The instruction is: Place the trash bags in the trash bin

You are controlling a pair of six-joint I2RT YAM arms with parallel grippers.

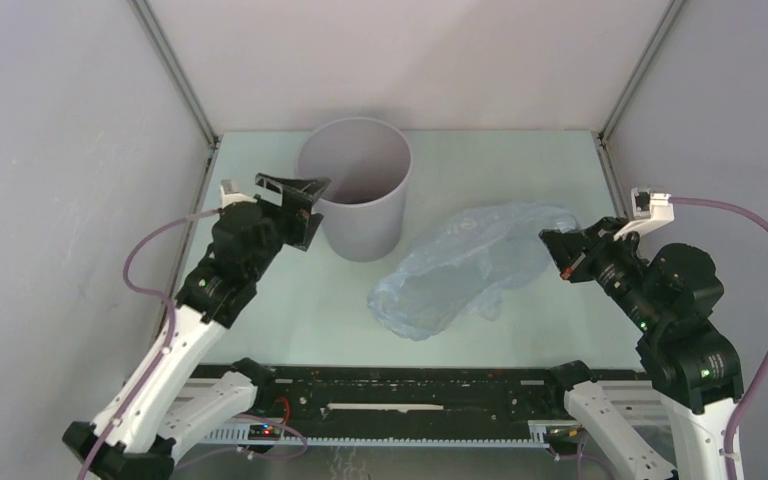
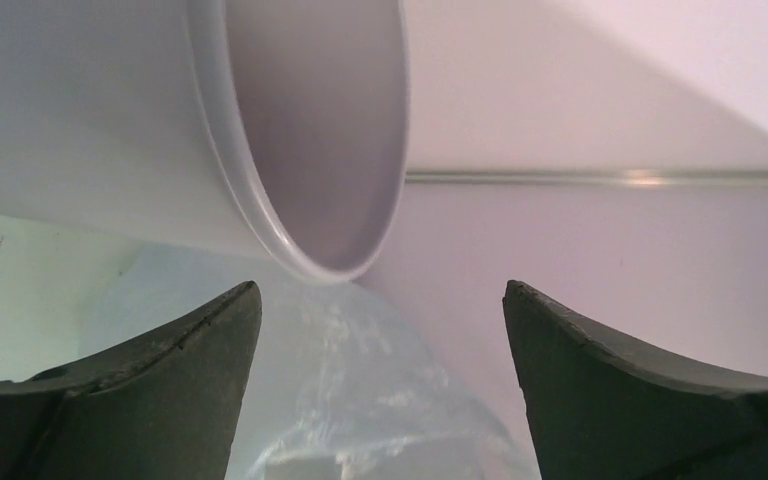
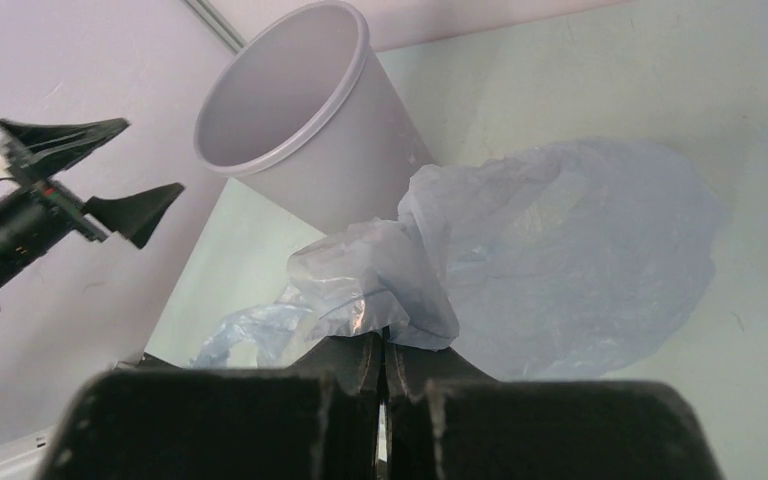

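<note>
The grey round trash bin (image 1: 358,190) stands upright at the back middle of the table. The pale blue-grey translucent trash bag (image 1: 460,268) lies crumpled to the right of the bin. My right gripper (image 1: 560,250) is shut on the bag's right end; in the right wrist view the fingers (image 3: 382,345) pinch a bunched fold of the bag (image 3: 560,260). My left gripper (image 1: 305,205) is open and empty just left of the bin, level with its rim. In the left wrist view the bin (image 2: 290,130) fills the top and the bag (image 2: 360,400) shows beyond the gap.
Grey enclosure walls stand on the left, right and back. The pale green table (image 1: 290,300) runs forward to a black rail (image 1: 410,385) along the near edge between the arm bases.
</note>
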